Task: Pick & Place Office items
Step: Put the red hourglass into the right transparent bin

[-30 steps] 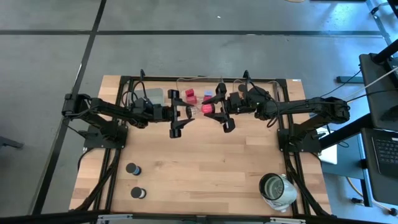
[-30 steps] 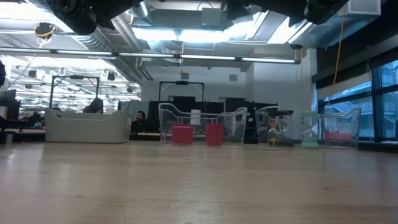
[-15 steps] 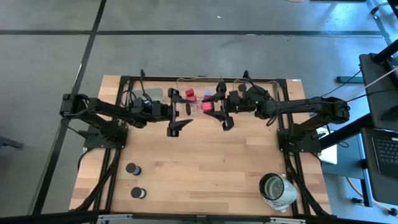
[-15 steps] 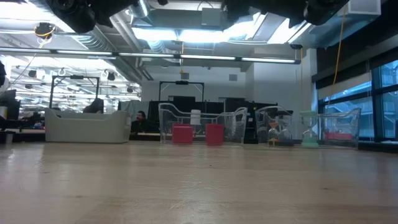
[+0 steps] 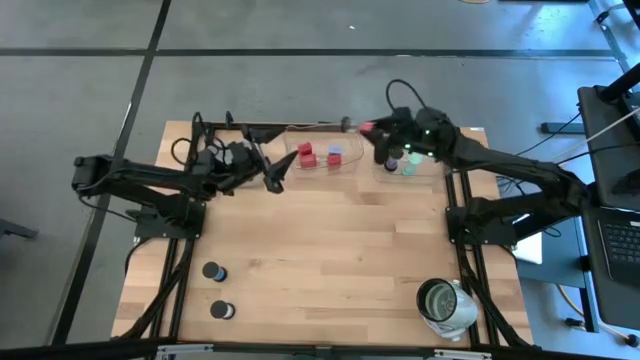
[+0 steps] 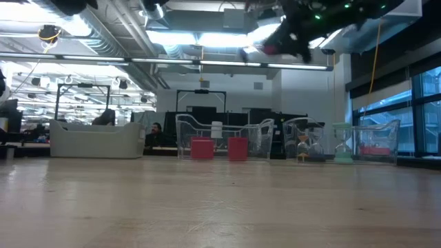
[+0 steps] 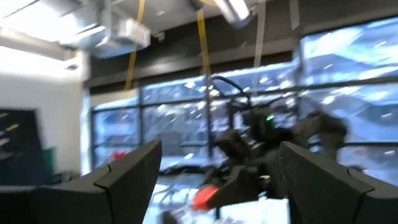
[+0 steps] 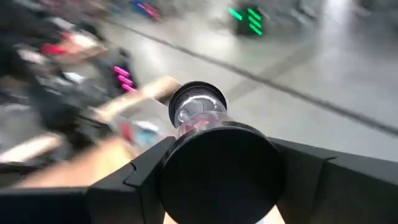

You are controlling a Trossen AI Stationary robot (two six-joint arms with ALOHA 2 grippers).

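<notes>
My right gripper (image 5: 376, 133) hangs high over the table's far edge, shut on a small office item (image 8: 200, 118): a piece with black round end caps and a clear, pink-red middle. The low view shows that item (image 6: 270, 48) far above the tabletop. My left gripper (image 5: 278, 170) stands open at the far left with nothing between its fingers (image 7: 124, 177). Three red blocks (image 5: 306, 155) (image 5: 334, 157) rest in a clear tray (image 5: 322, 138) at the far middle. Two black round caps (image 5: 213, 271) (image 5: 222, 310) stand on the table at the near left. My right gripper pinches the item's near black cap (image 8: 217, 177) between its two fingers (image 8: 127, 186). The fingers lie about level and come from the table's right. The item sticks out forward past them, its far cap (image 8: 198, 99) free, lifted clear of the table.
A second clear tray (image 5: 408, 165) with green and dark pieces stands at the far right, just beside the right gripper. A silvery-white round container (image 5: 445, 305) stands at the near right corner. The wooden middle of the table (image 5: 330, 250) is bare.
My left gripper has opened wider, drawn back toward the table's left edge and tipped upward. My right gripper, keeping hold of the black-capped item, has swung from over the table's middle toward the far edge and a little right, turning more level. The item stays lifted clear.
</notes>
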